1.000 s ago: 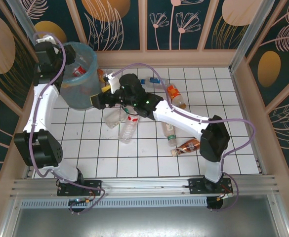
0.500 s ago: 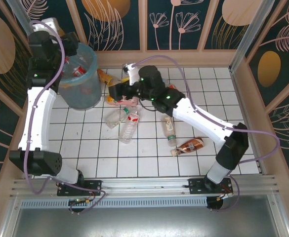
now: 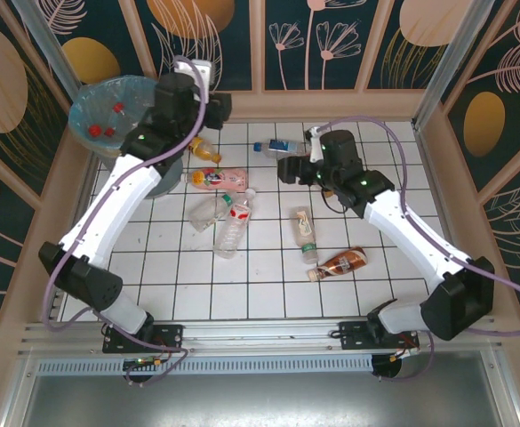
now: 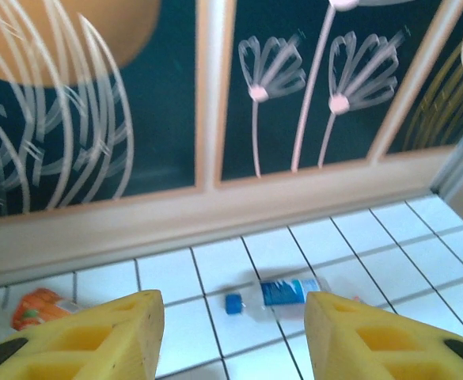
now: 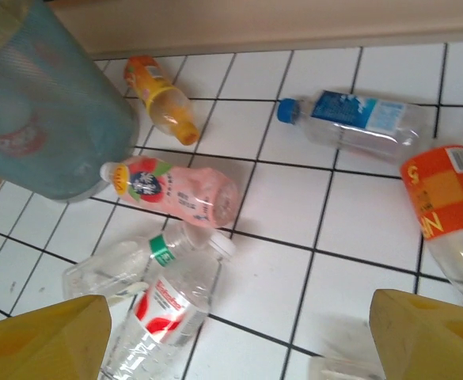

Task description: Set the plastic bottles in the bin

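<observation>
The bin (image 3: 108,111) stands at the back left corner with red-capped bottles inside; its blue wall (image 5: 49,119) shows in the right wrist view. My left gripper (image 3: 217,108) hangs open by the back wall, high above a blue-label bottle (image 4: 282,292). My right gripper (image 3: 288,169) is open above the floor, nothing between its fingers (image 5: 433,332). Below it lie an orange-juice bottle (image 5: 161,99), a pink bottle (image 5: 176,194), a clear red-label bottle (image 5: 168,317), a green-banded clear bottle (image 5: 112,269), the blue-label bottle (image 5: 358,117) and an orange-label bottle (image 5: 449,214).
Two more bottles lie nearer the front: a clear one (image 3: 306,233) and a brown one (image 3: 341,261). A raised beige rim and patterned walls (image 3: 313,44) close in the white tiled floor (image 3: 268,294). The right half of the floor holds some of the bottles.
My left arm swung from over the bin to the right along the back wall. My right gripper pulled back from beside the bin toward the middle. The bin's rim now sits further left.
</observation>
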### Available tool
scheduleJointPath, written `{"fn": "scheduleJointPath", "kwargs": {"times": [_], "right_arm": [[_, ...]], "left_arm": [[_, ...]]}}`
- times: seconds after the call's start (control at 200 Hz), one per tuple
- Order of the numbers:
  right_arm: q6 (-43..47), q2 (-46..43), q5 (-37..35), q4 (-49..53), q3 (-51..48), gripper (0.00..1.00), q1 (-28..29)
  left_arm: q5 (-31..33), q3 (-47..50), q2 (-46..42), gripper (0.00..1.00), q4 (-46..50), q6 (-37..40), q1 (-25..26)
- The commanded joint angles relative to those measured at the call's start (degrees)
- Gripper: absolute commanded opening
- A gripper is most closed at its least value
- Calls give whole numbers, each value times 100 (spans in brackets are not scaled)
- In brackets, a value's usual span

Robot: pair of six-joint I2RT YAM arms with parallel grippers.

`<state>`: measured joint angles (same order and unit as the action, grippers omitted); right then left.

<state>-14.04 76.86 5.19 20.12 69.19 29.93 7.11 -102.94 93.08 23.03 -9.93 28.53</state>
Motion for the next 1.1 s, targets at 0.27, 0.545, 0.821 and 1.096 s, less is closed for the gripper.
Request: {"fn": "scheduleJointPath", "kwargs": {"times": [0.27, 0.545, 0.821, 1.096], "right_arm": [[328, 383, 877, -801, -582, 81, -427], [-771, 1357, 415, -1068, -298, 78, 513], [-2125, 2300, -478, -1087, 20, 85, 1951], [-2680, 3344, -1126, -37, 985, 91, 2487]], "left_arm": [[-515, 635, 553, 51, -379, -660, 303], [-240, 2381, -357, 52, -979, -1134, 314], [1268, 3134, -1520, 54, -860, -794, 301], [2080, 3728, -2438, 57, -1089, -593, 302]]}}
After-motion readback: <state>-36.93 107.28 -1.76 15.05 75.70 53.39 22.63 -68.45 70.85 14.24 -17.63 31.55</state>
